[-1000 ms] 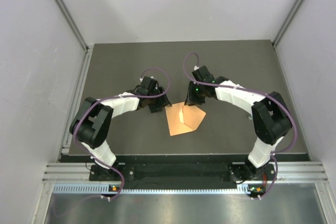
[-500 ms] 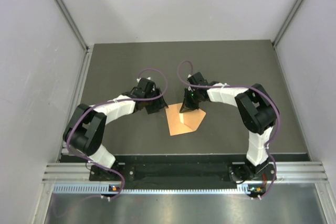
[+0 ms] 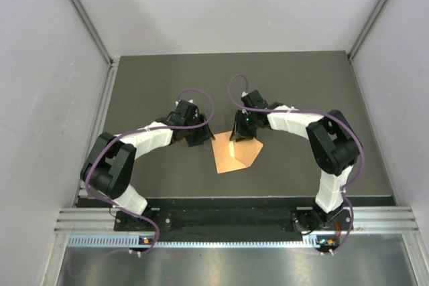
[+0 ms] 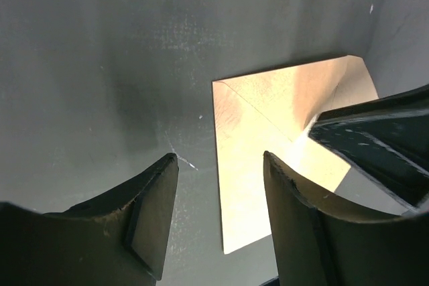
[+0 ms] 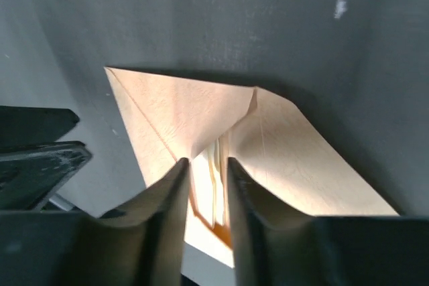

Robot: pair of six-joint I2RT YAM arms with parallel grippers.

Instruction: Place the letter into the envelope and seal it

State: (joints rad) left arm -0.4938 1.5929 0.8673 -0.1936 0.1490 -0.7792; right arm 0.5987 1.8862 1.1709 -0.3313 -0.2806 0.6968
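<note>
A dark grey table top [image 3: 167, 78] fills the middle of the top view, white walls [image 3: 228, 5] closing it in at the top, left and right. Aluminium rails [image 3: 80, 11] run slantwise down the upper corners. A silver rail [image 3: 221, 216] crosses the lower part, with a brushed metal sheet [image 3: 221, 266] along the bottom edge. Fine pale scratches [image 4: 181, 159] mark the table at the centre of the left wrist view.
</note>
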